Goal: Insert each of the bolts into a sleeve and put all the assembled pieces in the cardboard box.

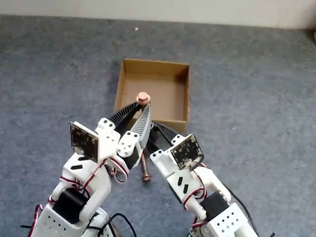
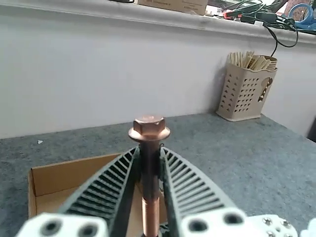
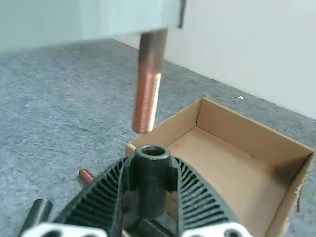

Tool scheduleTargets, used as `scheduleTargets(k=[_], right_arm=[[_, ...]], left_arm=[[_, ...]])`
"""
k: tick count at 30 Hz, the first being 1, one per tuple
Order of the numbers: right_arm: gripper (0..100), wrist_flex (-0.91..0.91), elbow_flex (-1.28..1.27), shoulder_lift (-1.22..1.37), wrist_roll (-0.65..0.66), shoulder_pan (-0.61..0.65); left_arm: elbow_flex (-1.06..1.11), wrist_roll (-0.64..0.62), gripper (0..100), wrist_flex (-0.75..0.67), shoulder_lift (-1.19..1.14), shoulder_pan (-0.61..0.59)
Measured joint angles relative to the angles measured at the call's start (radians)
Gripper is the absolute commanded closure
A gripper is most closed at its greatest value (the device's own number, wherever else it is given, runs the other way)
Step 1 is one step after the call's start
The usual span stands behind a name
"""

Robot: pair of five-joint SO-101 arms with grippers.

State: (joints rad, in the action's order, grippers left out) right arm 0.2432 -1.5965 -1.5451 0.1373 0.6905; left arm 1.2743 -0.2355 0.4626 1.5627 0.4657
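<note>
- Left pincer [image 2: 148, 154] was clamped on a copper bolt [image 2: 149, 132], head up, above the near wall of the cardboard box [image 1: 155, 65].
- Right pincer [image 3: 149, 165] gripped a black sleeve [image 3: 149, 185] upright, bore just below the bolt's threaded tip, apparently not touching.
- A second bolt [image 1: 145, 170] lay on the table [image 1: 247, 74] between the arms, with a spare sleeve [image 3: 37, 210] nearby.

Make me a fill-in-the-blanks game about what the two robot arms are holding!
1. The left tool is shut on a copper ____, head up.
2. The right tool is shut on a black ____ with its hole facing up.
3. The bolt hangs just ____ the sleeve, not yet inside it.
4. The brown box is made of ____.

Missing words: bolt, sleeve, above, cardboard.
</note>
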Motion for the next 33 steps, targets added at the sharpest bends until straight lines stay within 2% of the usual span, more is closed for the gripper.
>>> scheduleTargets(k=[9,28,33], right_arm=[[99.4,0.0,0.0,0.0,0.0,-0.003],[99.4,0.0,-0.002,0.002,0.0,-0.005],[99.4,0.0,-0.002,0.0,0.0,-0.005]], left_arm=[[0.064,0.0,100,-0.095,-0.002,-0.002],[0.123,0.0,100,-0.106,0.0,-0.02],[0.138,0.0,100,-0.109,-0.002,0.018]])
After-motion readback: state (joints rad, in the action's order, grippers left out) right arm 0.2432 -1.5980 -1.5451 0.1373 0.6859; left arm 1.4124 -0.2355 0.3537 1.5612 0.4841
